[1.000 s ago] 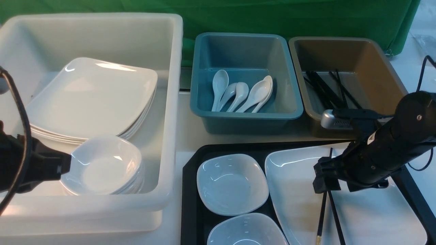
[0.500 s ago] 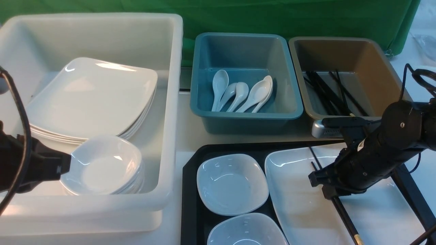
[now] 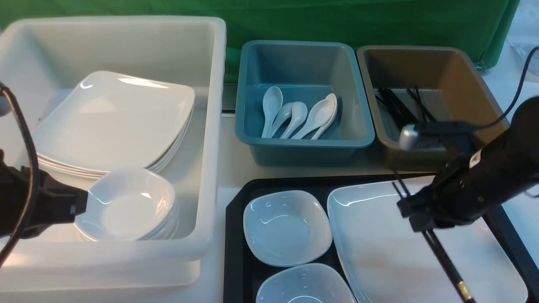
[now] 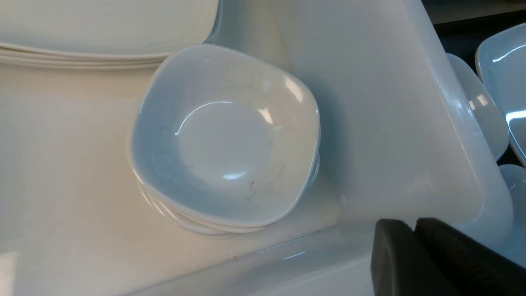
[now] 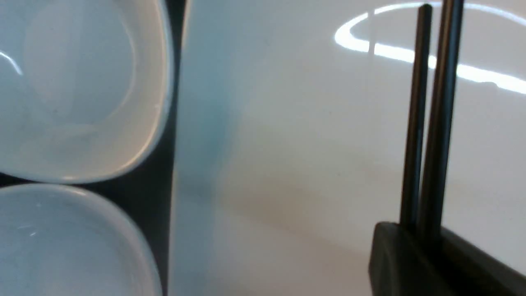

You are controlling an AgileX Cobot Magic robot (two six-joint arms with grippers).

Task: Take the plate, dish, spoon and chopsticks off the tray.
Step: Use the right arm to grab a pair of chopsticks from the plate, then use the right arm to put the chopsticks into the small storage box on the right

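Observation:
My right gripper [image 3: 414, 214] is shut on the black chopsticks [image 3: 446, 263] and holds them above the large white plate [image 3: 387, 256] on the black tray [image 3: 236, 235]. In the right wrist view the chopsticks [image 5: 431, 123] stick out of the shut gripper [image 5: 423, 232] over the plate [image 5: 296, 144]. Two small white dishes [image 3: 287, 227] sit on the tray's left part. My left gripper [image 4: 414, 224] is shut and empty at the white tub's near rim [image 4: 411, 135], beside a stack of small dishes [image 4: 226, 135]. No spoon shows on the tray.
A big white tub [image 3: 126, 50] at the left holds stacked plates [image 3: 113, 122] and stacked small dishes [image 3: 130, 206]. A blue tub [image 3: 301, 59] holds several white spoons [image 3: 299, 113]. A brown tub [image 3: 459, 75] holds black chopsticks [image 3: 400, 109]. A green cloth hangs behind.
My right gripper has lifted the chopsticks off the plate and swung them, gold tips now pointing toward the near right. It moved slightly right and up. The left arm has not moved.

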